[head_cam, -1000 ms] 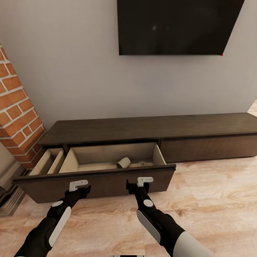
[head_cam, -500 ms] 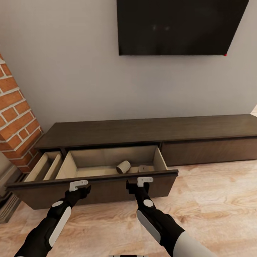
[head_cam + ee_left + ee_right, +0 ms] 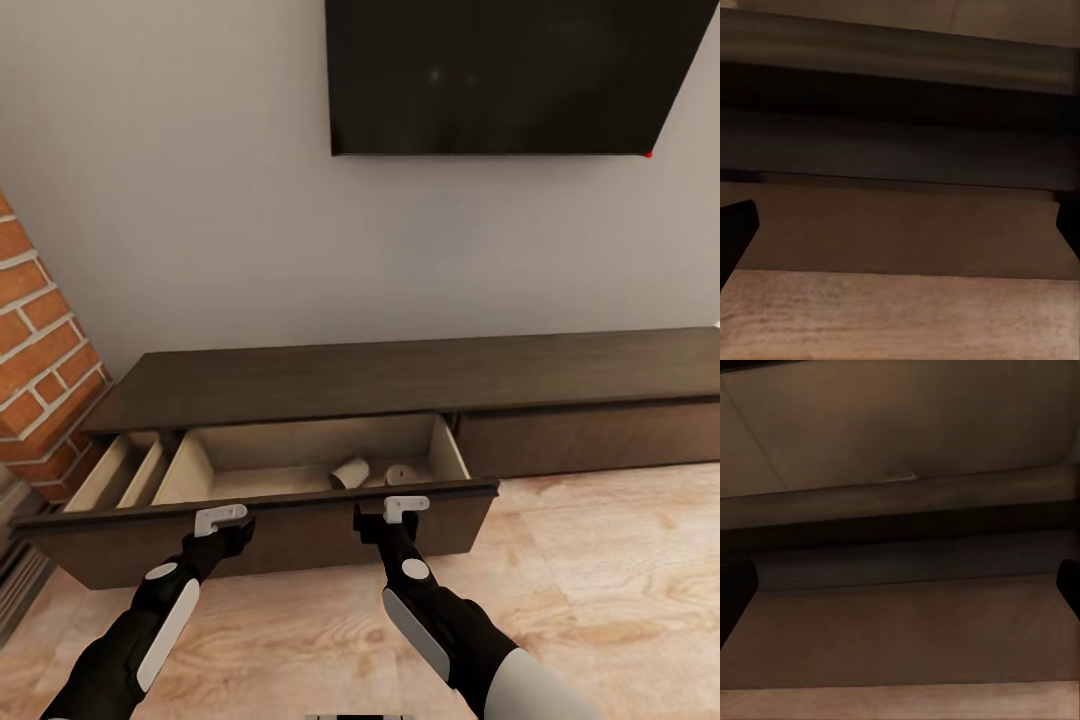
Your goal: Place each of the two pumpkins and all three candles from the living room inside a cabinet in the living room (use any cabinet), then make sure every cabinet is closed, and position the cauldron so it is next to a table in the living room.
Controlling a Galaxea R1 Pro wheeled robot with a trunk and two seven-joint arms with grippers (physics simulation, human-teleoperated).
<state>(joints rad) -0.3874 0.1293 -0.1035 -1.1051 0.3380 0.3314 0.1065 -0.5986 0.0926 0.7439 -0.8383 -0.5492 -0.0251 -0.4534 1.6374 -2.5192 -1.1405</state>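
Two candles [image 3: 350,472] lie in the pale interior of the cabinet's [image 3: 400,375] pulled-out drawer [image 3: 270,515], one tipped on its side. The left gripper [image 3: 222,518] and right gripper [image 3: 405,507] sit against the drawer front, both released with fingers spread. A dark television [image 3: 500,75] hangs above; brick [image 3: 40,360] stands at left.

Cabinet [image 3: 400,375]: dark brown, pale beige inside. Candles [image 3: 350,472]: grey-beige. Screen [image 3: 500,70]: black. Left pillar [image 3: 40,360]: red brick. Floor [image 3: 600,580]: light wood grain.
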